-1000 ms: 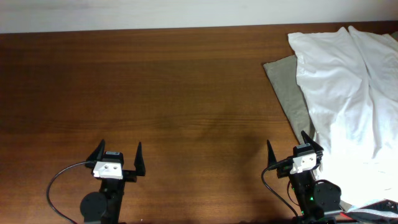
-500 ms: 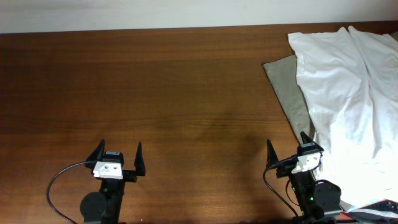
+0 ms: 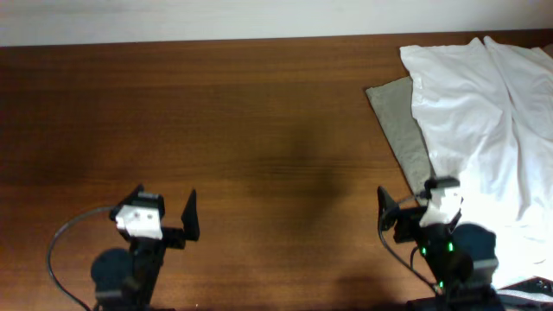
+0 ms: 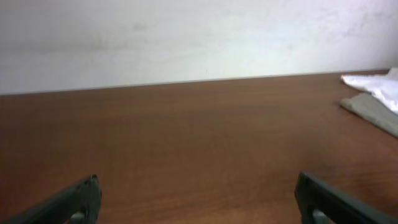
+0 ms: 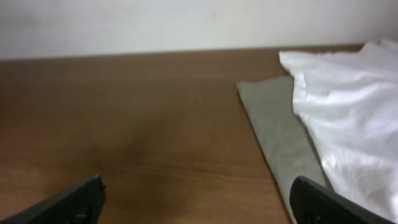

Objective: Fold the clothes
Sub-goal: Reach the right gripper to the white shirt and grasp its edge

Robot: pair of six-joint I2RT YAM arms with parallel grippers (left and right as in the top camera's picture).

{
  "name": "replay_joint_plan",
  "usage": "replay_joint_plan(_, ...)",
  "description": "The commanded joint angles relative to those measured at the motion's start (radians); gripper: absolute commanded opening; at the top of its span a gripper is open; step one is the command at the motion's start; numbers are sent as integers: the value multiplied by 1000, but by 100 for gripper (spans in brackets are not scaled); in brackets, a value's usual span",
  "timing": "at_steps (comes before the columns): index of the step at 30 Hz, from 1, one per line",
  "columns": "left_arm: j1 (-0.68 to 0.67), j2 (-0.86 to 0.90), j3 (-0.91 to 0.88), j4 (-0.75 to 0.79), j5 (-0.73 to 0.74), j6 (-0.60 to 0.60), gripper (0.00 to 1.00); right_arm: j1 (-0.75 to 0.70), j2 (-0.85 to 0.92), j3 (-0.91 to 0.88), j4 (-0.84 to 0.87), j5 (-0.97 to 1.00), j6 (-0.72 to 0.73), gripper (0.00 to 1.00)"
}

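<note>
The white wrinkled garment (image 3: 484, 130) lies spread at the right end of the wooden table and runs off the right edge of the overhead view. It also shows in the right wrist view (image 5: 354, 118) and as a small corner in the left wrist view (image 4: 379, 84). My left gripper (image 3: 164, 207) is open and empty near the table's front left. My right gripper (image 3: 406, 200) is open and empty at the front right, its right finger close to the garment's left edge. Both grippers' fingertips show wide apart in their wrist views: the left (image 4: 198, 196), the right (image 5: 196, 199).
A khaki-grey garment (image 3: 399, 121) lies under the white one, its left strip sticking out; it also shows in the right wrist view (image 5: 280, 124). A black-and-white cloth edge (image 3: 527, 285) peeks at the bottom right corner. A white wall runs behind the table's far edge.
Both arms have risen and tilted slightly. Both grippers stay open. The clothes have not moved.
</note>
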State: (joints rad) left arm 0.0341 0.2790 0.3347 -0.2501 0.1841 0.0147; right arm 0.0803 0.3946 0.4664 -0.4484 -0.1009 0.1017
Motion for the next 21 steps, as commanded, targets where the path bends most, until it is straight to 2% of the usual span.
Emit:
replay_joint_plan(1, -2, 186, 116, -11, 11, -6, 99, 4, 191, 115, -16, 36, 8, 99)
replay_joint_plan(4, -2, 374, 246, -83, 11, -6, 99, 3, 452, 271, -117, 90, 4, 99)
replay_joint_plan(7, -2, 491, 357, -195, 11, -6, 99, 3, 606, 385, -185, 37, 3, 99)
replay_joint_plan(9, -2, 539, 407, -243, 14, -6, 99, 0, 679, 398, -192, 199, 31, 99)
replay_joint_plan(11, -2, 542, 412, -245, 14, -7, 99, -32, 734, 398, -240, 349, 160, 99)
replay_joint_plan(14, -2, 542, 412, -248, 15, -7, 99, -154, 858, 398, -429, 370, 383, 99)
replay_joint_plan(15, -2, 543, 412, -249, 15, -7, 99, -178, 897, 397, -451, 364, 417, 99)
replay_joint_plan(18, -2, 543, 412, -253, 15, -31, 99, -209, 1015, 393, -457, 369, 416, 98)
replay_joint_plan(21, -2, 543, 412, -259, 45, -34, 99, -241, 1139, 390, -457, 368, 417, 93)
